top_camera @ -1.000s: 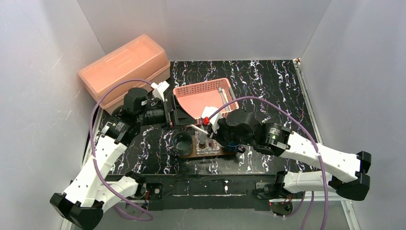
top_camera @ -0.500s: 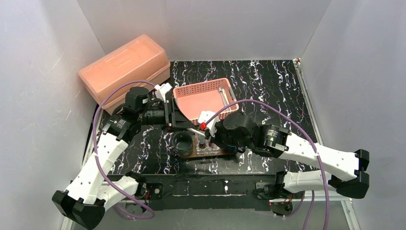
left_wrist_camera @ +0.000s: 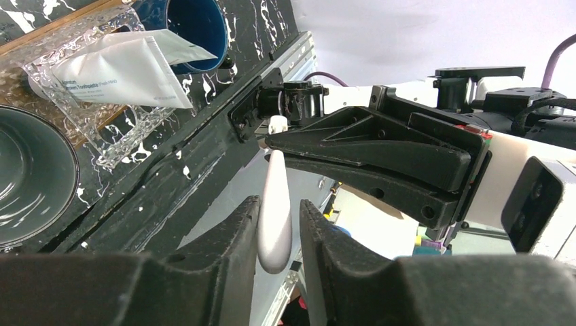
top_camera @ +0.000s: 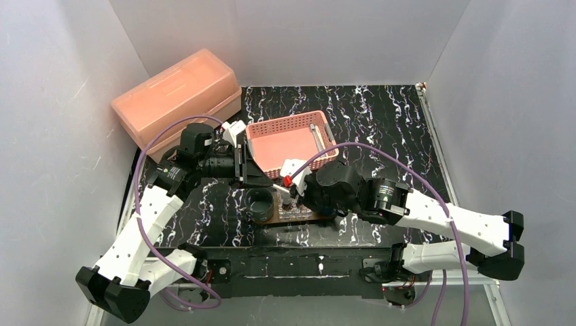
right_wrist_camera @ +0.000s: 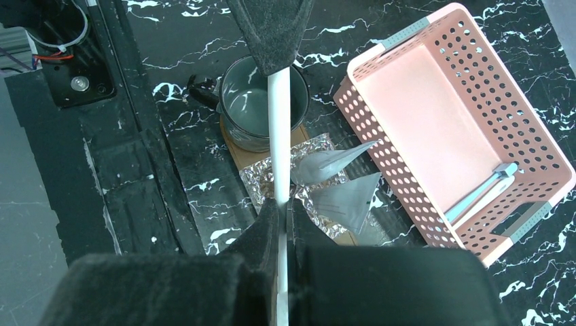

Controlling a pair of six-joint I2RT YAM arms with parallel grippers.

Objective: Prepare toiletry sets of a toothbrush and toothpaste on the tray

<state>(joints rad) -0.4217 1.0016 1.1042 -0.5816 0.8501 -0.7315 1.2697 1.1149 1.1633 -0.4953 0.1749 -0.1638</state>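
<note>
A second ago the left gripper [left_wrist_camera: 278, 210] holds its fingers wide apart in front of the basket [top_camera: 272, 125]. Now they are drawn in close on either side of the rounded end of the toothbrush [left_wrist_camera: 274, 183], with a thin gap on one side, so a firm pinch cannot be told. The left gripper sits slightly nearer. The right gripper [right_wrist_camera: 280, 210], clamped on the toothbrush, is in about the same place.
</note>
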